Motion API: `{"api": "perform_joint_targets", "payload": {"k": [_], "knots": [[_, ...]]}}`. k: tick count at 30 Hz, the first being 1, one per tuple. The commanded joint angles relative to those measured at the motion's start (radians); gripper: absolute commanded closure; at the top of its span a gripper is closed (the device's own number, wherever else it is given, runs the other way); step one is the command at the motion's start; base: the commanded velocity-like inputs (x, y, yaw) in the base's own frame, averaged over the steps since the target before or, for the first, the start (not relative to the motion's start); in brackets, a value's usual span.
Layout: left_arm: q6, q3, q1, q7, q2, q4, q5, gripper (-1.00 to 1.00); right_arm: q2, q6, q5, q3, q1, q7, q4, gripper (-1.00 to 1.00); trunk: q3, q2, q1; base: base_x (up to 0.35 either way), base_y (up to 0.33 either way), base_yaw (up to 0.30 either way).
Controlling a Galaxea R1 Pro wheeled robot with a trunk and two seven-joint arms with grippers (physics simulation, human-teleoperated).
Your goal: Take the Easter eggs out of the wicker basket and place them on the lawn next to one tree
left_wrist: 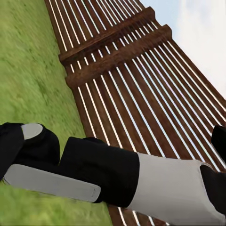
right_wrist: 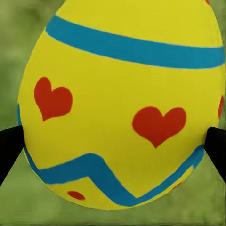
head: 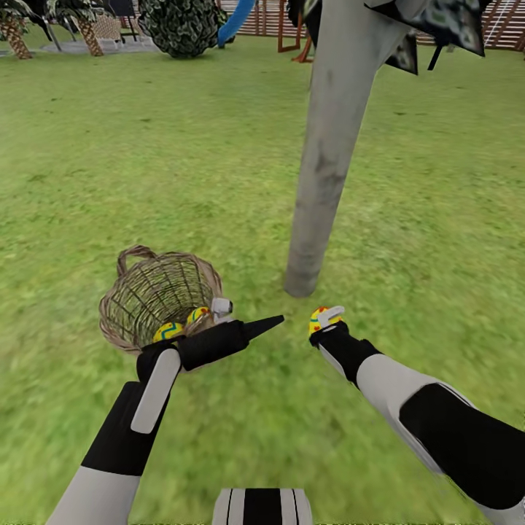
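Reaching low over the lawn (head: pixel 182 182), the right hand (head: pixel 326 321) grips one egg (head: pixel 319 319) close to the grass, just short of the foot of the tree (head: pixel 321 182). In the right wrist view that egg (right_wrist: pixel 122 103) sits squarely between the two dark fingers (right_wrist: pixel 9 150), which press its sides; it is yellow, with a blue band, a blue zigzag and red hearts. Held this low and this near the trunk, it looks ready to be set down there, so the step in hand is most likely the placing of the first egg.

The left hand (head: pixel 230 310) lies across the near rim of the basket (head: pixel 157 299), with one dark finger (head: pixel 262 324) pointing toward the tree. Whether it is released or clenched I cannot tell. Its wrist camera looks sideways over its own arm to a slatted fence (left_wrist: pixel 136 94), so it offers nothing on the basket.

The basket stands upright with its mouth facing up, which makes the inside easy to reach. Two more eggs (head: pixel 169 332) (head: pixel 197 315) rest side by side at its bottom, right by the left hand. The basket stands near the tree.

Farther off, the garden shows a leafy bush (head: pixel 182 25), palms (head: pixel 14 33) and a blue slide (head: pixel 237 20).
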Motion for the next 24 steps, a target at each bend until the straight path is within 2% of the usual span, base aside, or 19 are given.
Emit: {"api": "perform_joint_targets", "payload": {"k": [1,5,8,11,15,24], "knots": [[0.005,0.0,0.0,-0.001,-0.001,0.0,0.003,-1.0,0.002,0.015,-0.01,0.008,-0.008,-0.006,0.002,1.0,-0.005,-0.001,0.0,0.0,0.0,0.0],[0.005,0.0,0.0,-0.001,-0.002,0.0,0.003,-1.0,0.03,0.036,-0.012,0.007,-0.03,-0.006,0.012,1.0,-0.02,-0.001,0.002,0.0,0.0,0.0],[0.005,0.0,0.0,-0.001,-0.002,0.0,0.003,-1.0,0.037,0.057,-0.012,0.006,-0.038,-0.006,0.014,1.0,-0.032,-0.002,0.003,0.0,0.0,0.0],[0.005,0.0,0.0,-0.001,-0.002,0.0,0.003,-1.0,0.037,0.045,-0.009,0.002,-0.038,-0.001,0.015,1.0,-0.043,-0.003,0.005,0.0,0.0,0.0],[0.005,0.0,0.0,-0.001,-0.002,0.0,0.003,-1.0,0.037,-0.006,-0.007,0.001,-0.036,0.003,0.007,1.0,-0.059,-0.004,0.007,0.0,0.0,0.0],[0.005,0.0,0.0,-0.001,-0.002,0.0,0.003,-1.0,0.037,-0.021,-0.006,0.001,-0.036,0.006,0.001,1.0,-0.094,-0.006,0.011,0.0,0.0,0.0]]}}
